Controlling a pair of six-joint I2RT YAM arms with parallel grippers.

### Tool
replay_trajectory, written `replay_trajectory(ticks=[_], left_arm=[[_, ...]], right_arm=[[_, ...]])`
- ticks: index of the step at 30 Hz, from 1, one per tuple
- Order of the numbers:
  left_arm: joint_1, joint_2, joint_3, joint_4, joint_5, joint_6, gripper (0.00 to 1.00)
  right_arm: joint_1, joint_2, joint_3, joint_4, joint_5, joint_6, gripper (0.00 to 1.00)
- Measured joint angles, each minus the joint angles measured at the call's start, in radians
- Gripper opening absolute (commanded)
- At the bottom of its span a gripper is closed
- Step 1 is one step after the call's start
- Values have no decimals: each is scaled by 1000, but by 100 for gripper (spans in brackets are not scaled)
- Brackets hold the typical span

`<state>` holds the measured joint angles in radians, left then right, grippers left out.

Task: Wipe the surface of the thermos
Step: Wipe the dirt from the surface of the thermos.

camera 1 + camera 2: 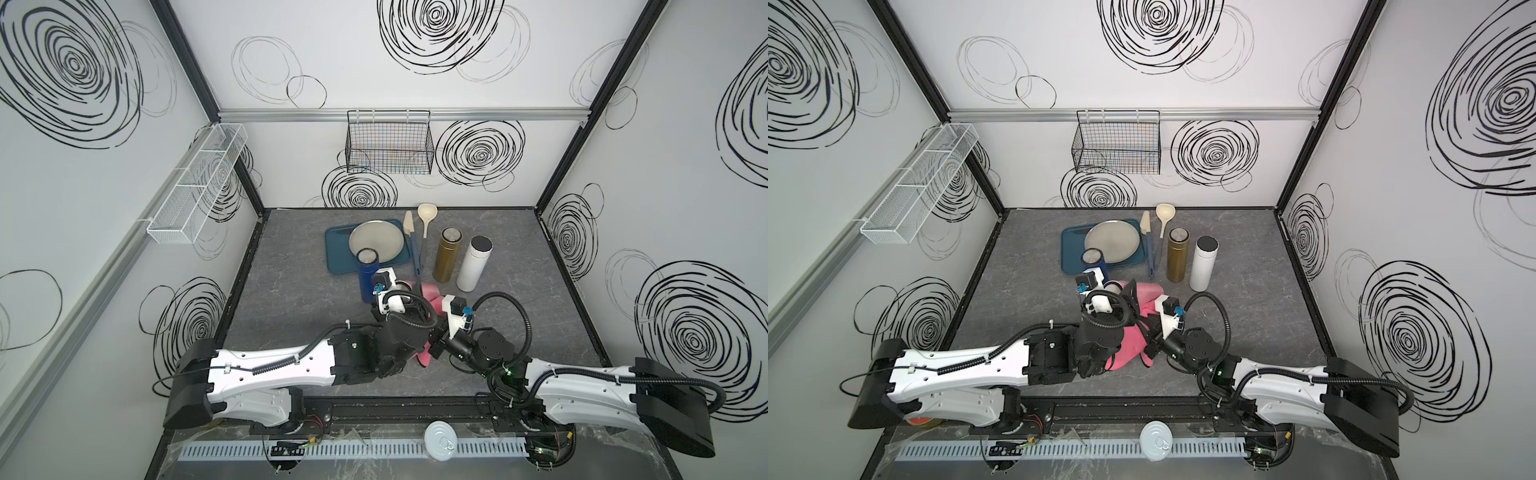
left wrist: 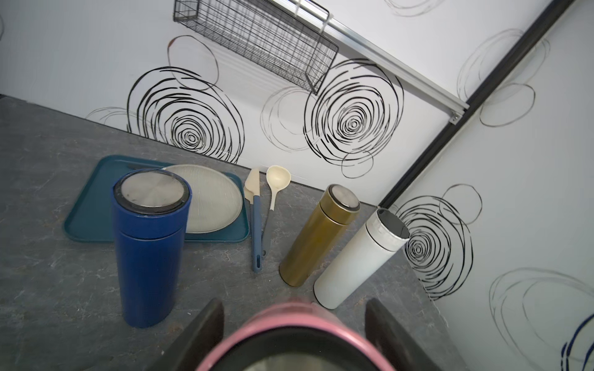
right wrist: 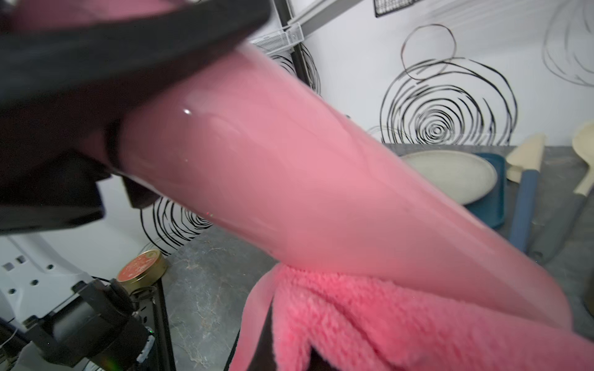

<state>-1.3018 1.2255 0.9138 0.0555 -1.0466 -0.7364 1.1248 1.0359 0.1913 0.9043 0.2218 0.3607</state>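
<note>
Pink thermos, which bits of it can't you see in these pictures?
In both top views only a slice of the pink thermos shows; the left arm covers the rest.
Left wrist view: its top is blurred, too close, and cut off by the picture's edge.
Right wrist view: the left end effector gripping it hides one end; the other end is partly hidden by the pink cloth.

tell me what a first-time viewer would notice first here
The pink thermos, held tilted over the front middle of the table by the left gripper, grabs the eye, with a fluffy pink cloth in the right gripper against its side. Behind stand a blue thermos, gold thermos and white thermos near a teal tray with a plate.
</note>
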Motion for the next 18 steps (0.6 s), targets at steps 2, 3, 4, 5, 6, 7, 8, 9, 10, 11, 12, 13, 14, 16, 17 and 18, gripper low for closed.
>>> replay_trajectory(ticks=[2,3,4,5,6,7,8,9,10,11,12,13,14,16,17,18], left_arm=[[22,-14,-49,59,63,62,0],[33,-18,-70,86,91,87,0],[43,-21,-84,104,114,109,0],[51,-22,-93,119,133,129,0],[58,-22,-100,137,153,151,0],[63,-23,-106,156,171,172,0],[66,-24,-110,174,186,188,0],[66,-25,-114,195,202,207,0],[66,-27,-121,218,221,225,0],[66,-31,-127,236,234,239,0],[66,-35,-135,257,249,253,0],[67,-41,-143,273,263,270,0],[67,-44,-150,288,273,286,0],[67,-50,-161,306,290,318,0],[68,-52,-166,315,296,332,0],[70,-55,-171,324,305,350,0]], right_arm=[[-11,-3,-49,-5,10,19,0],[-11,-10,-64,-15,16,26,0],[-8,-26,-71,-30,18,29,0],[-4,-45,-71,-42,18,29,0],[4,-74,-68,-58,20,27,0],[14,-109,-59,-71,21,23,0],[22,-137,-49,-82,21,18,0],[29,-169,-35,-87,19,11,0],[33,-194,-23,-87,18,7,0],[34,-216,-13,-87,16,2,0],[34,-232,-7,-85,16,-1,0],[33,-245,-7,-81,17,-2,0],[30,-249,-9,-81,17,-2,0],[13,-245,-29,-68,18,13,0],[0,-239,-48,-58,18,26,0],[-14,-233,-72,-51,19,42,0]])
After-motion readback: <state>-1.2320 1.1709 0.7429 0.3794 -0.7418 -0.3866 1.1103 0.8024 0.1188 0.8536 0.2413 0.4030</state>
